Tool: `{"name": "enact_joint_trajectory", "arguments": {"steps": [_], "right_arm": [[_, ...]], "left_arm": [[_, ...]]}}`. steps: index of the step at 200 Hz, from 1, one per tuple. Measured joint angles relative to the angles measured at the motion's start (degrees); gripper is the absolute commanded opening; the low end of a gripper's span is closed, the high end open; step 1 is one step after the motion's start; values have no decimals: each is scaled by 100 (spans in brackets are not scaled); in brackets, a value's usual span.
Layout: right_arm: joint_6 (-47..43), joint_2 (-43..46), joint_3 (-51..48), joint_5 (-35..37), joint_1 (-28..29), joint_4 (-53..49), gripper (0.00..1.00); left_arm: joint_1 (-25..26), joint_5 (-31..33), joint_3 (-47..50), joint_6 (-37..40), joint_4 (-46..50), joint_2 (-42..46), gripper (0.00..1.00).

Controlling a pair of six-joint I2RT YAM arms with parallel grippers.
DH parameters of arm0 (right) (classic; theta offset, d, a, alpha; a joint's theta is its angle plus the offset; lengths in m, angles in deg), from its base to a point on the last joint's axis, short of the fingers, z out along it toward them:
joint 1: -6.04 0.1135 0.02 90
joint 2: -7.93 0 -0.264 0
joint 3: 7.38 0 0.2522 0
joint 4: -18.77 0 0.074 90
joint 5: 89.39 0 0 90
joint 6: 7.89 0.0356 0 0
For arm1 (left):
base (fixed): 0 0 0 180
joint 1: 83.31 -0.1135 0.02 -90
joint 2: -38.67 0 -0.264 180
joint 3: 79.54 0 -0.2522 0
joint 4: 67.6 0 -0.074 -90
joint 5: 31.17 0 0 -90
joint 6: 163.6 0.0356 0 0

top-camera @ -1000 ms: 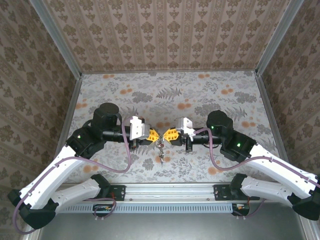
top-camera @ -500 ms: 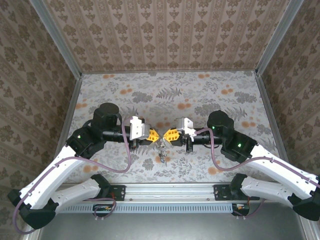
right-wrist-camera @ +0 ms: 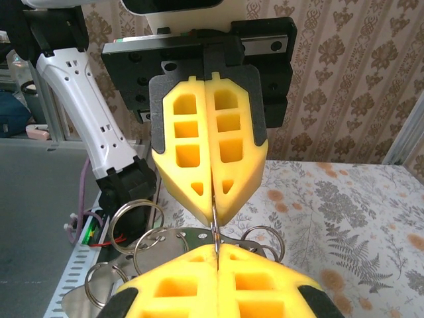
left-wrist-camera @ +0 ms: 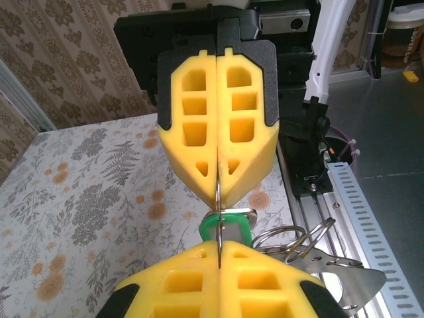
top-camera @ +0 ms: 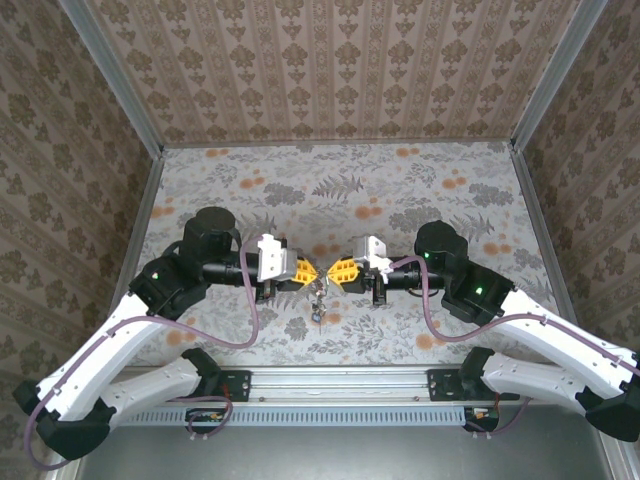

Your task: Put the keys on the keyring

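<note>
Grippers, top view: left gripper [top-camera: 303,271] and right gripper [top-camera: 338,271] meet tip to tip over the desk [top-camera: 400,190], midway between its left and right edges and nearer the near edge than the far one. Both pairs of yellow fingers are pressed together. Keys [top-camera: 319,303] hang in a small clump just below the meeting point, clear of the desk as far as I can tell; their colours are too small to read. Left wrist view: own fingers at bottom, right gripper's above, seams lined up. Keyring [left-wrist-camera: 218,205] shows edge-on as a thin metal line running from one seam into the other, so each claw is clamped on it. Green key head [left-wrist-camera: 232,228] sits just behind that line, near the left gripper's tips. Wire rings [left-wrist-camera: 291,237] and a metal plate [left-wrist-camera: 351,278] hang just beside it, toward the desk's near edge. Right wrist view: own fingers at bottom, left gripper's above, both pinched on the same thin line. More wire rings loop to either side below the left gripper's tips, with the plate behind them.
</note>
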Motion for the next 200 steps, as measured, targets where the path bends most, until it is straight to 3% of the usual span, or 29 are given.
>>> {"name": "enact_joint_trajectory", "arguments": {"steps": [200], "right_arm": [[22,-20,0,-109,0,17,0]], "left_arm": [[44,0,0,0,0,4,0]]}}
